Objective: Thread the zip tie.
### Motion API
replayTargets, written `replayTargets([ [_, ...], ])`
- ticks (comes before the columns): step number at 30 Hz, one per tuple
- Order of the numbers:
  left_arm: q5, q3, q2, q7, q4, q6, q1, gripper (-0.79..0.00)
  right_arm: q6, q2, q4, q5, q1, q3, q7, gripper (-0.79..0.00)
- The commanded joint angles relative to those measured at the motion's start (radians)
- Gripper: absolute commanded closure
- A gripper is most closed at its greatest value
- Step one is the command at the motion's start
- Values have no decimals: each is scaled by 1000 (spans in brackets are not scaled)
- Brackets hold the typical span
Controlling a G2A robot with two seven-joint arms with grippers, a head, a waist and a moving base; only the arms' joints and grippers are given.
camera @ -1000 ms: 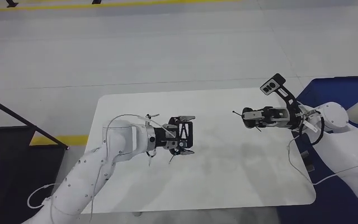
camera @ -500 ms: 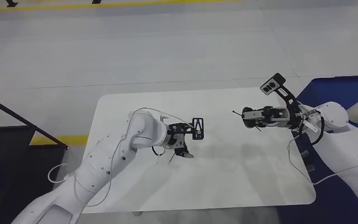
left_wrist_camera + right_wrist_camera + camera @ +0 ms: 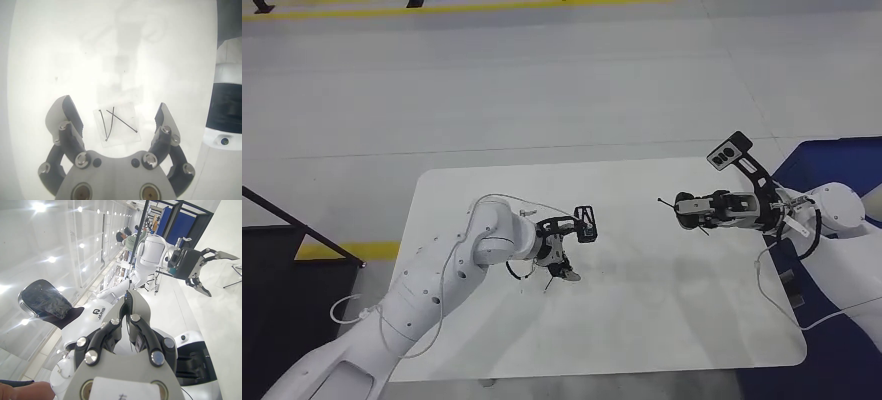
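1. Table (image 3: 692, 310): white, carries everything.
2. Left hand (image 3: 114, 103): released, spread wide, above clear sheet (image 3: 130, 136).
3. Right hand (image 3: 128, 294): clenched on zip tie (image 3: 664, 204), well apart from sheet; tie's tip points toward left hand.
4. On sheet: two ties meet in a V, third tie crosses one of them, all flat.

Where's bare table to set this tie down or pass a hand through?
Free: the table between the left hand and the right hand with its zip tie, plus the strip nearest the robot. Crowded: under the left hand, where the clear sheet of ties lies.
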Motion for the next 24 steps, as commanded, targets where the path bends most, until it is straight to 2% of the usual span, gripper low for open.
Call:
replayTargets([
  [1,-12,1,1,-14,-2,3,7,-62,0,0,0,0,0,0,0,0],
  [6,-3,4,4,-38,10,18,13,-49,0,0,0,0,0,0,0,0],
  [10,43,6,3,-41,20,66,14,-77,0,0,0,0,0,0,0,0],
  [24,152,60,-23,-38,33,172,21,-92,0,0,0,0,0,0,0,0],
])
